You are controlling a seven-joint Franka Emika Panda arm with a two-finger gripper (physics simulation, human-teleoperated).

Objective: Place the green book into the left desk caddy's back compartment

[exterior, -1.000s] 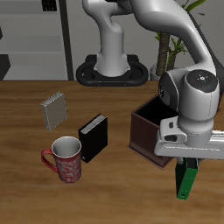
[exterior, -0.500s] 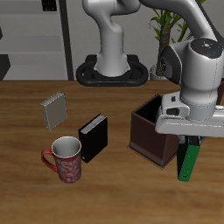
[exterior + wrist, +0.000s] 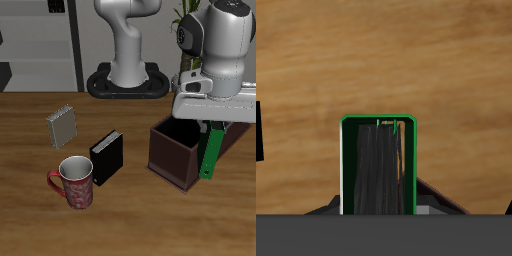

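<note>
My gripper point(image 3: 213, 122) is shut on the green book point(image 3: 210, 150), which hangs upright from it, lifted off the table. The book's lower end is beside the outer wall of the left desk caddy point(image 3: 175, 160), a dark maroon box, near its front corner. The wrist view looks down along the green book point(image 3: 378, 165) held between my fingers, with bare wood beneath it. One open section of the caddy shows in the exterior view. My hand covers the rest of the box, so the back compartment is hidden.
A black book point(image 3: 106, 157) stands on edge beside the caddy. A red patterned mug point(image 3: 76, 181) sits nearer the table's front edge, and a grey book stands farther back. The robot base point(image 3: 125, 80) stands at the table's back.
My gripper has risen and moved back from the table's front edge, carrying the green book upward alongside the caddy. Everything else has stayed put.
</note>
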